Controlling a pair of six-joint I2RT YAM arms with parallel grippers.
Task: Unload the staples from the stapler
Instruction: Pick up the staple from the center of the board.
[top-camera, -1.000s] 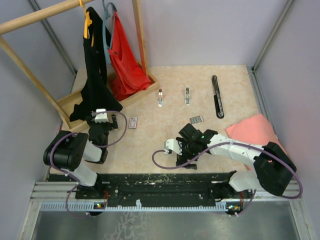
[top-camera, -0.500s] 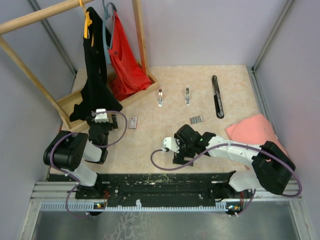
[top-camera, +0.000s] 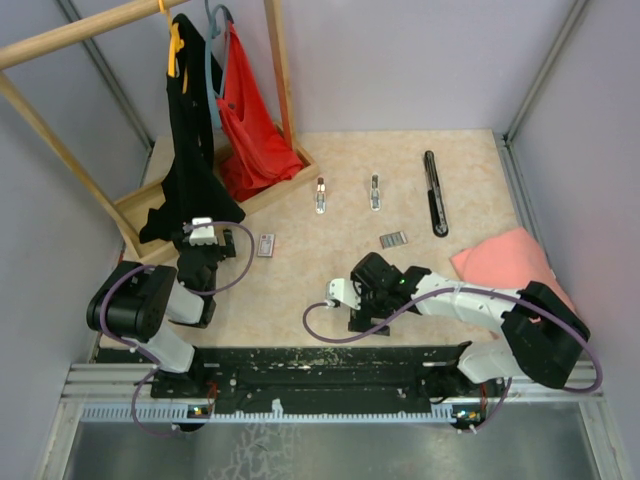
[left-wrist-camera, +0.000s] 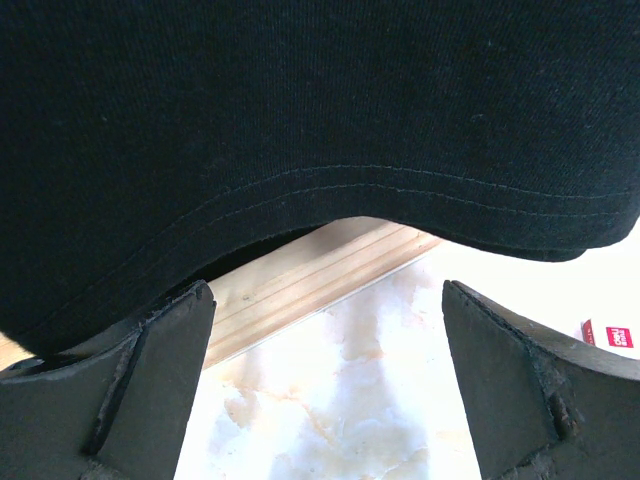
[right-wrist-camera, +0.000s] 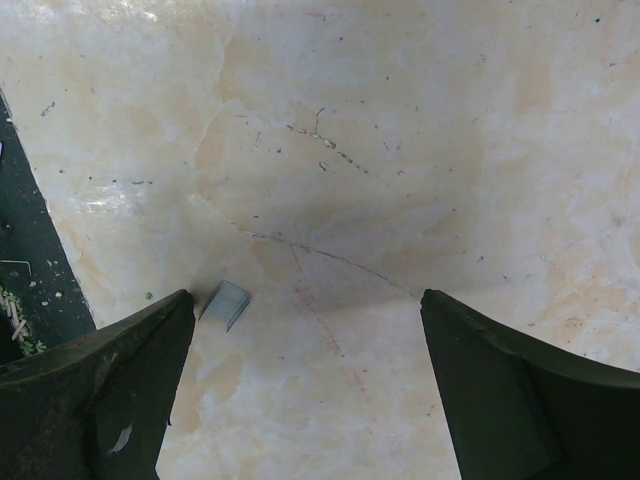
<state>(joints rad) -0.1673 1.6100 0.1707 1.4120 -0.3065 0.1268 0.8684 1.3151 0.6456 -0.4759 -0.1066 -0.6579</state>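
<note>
the right gripper (right-wrist-camera: 305, 300), jaws spread and empty, has pulled back near-left from the staples (top-camera: 393, 239), which lie near the stapler (top-camera: 434, 195); unloading looks done.

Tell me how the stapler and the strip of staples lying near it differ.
Colour: the stapler is black, while the staples are silvery grey.
Size: the stapler is long and slim, and the staples form a far shorter strip.
Pose: the stapler runs from near to far, while the staples lie roughly crosswise.
Shared: both rest on the right half of the table, apart from each other, with nothing touching them.
</note>
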